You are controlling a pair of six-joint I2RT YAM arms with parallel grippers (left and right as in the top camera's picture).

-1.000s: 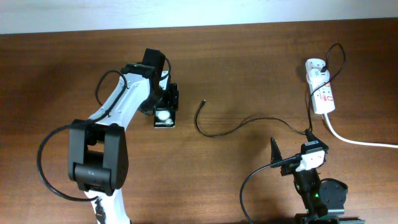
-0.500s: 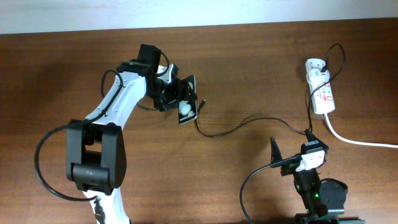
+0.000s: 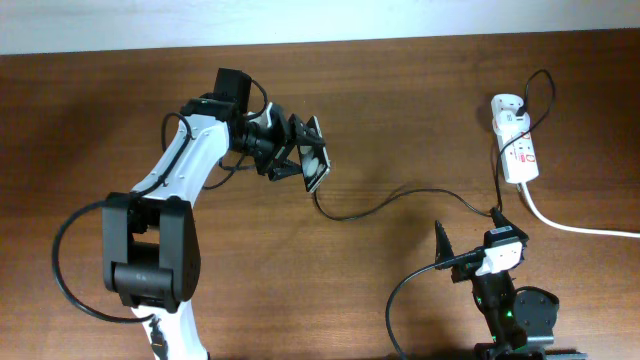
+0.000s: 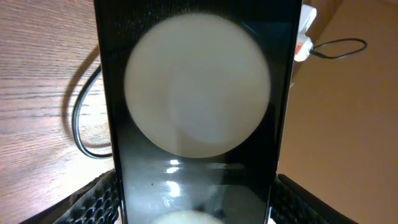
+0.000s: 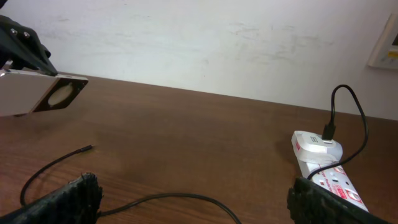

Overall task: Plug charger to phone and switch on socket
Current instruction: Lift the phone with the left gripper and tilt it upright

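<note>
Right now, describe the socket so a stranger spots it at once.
Start at the far right side of the wooden table. The socket lies there: a white elongated strip with red-marked switches, unlike the thin black charger cable running from it.

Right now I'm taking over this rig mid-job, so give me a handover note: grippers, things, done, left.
Left gripper: shut on the phone, lifted and tilted above the table.
Right gripper: open, empty.
Charger: adapter in the socket, plug tip loose on the table.
Done: phone picked up.
Left: plug the tip into the phone, switch on the socket.
</note>
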